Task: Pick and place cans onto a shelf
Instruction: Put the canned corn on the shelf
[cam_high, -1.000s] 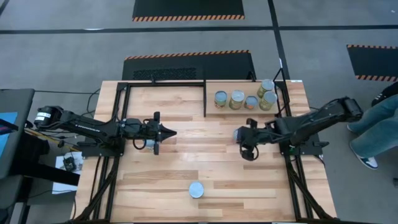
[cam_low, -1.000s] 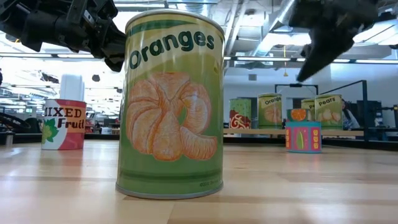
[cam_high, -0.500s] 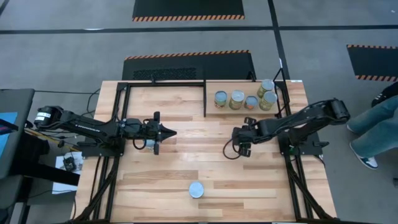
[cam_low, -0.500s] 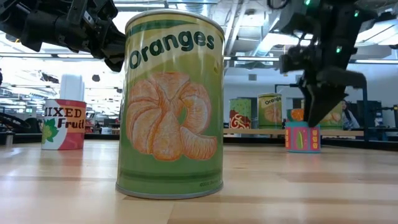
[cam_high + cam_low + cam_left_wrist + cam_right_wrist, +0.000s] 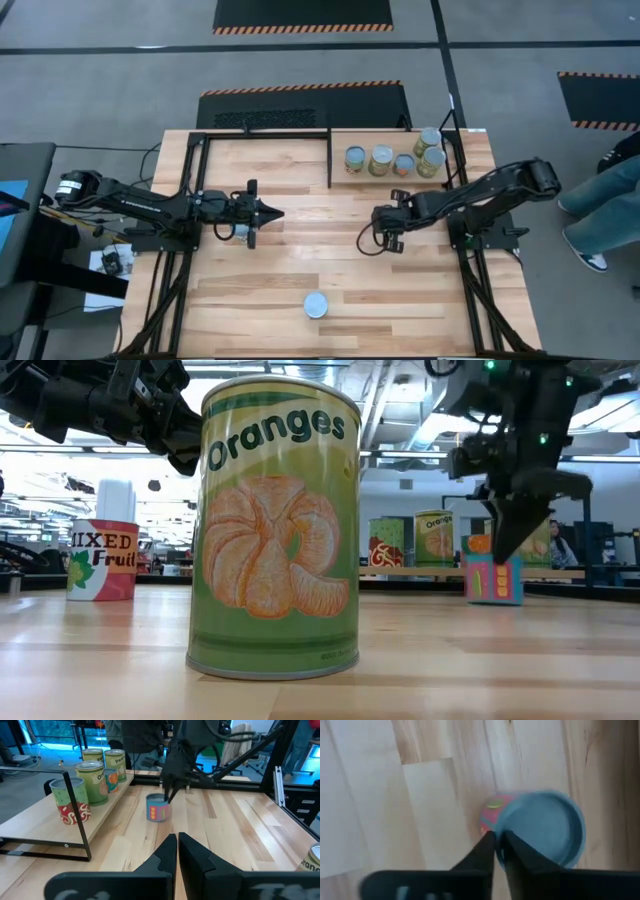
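The blue-topped can (image 5: 540, 832) stands upright on the surface (image 5: 300, 215), out in front of the shelf (image 5: 400, 175) where five cans (image 5: 382, 159) already sit. My right gripper (image 5: 499, 845) straddles its rim, jaws slightly open and closing. My left gripper (image 5: 177, 842) waits mid-surface, jaws together, well apart from the Oranges can (image 5: 275, 525).

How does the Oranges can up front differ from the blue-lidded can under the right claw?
The Oranges can has a green label; the blue-lidded can has a blue and pink one. The Oranges can stands alone near the table's front edge; the blue-lidded can stands mid-table under the closing right claw. Both stand upright on the tabletop.
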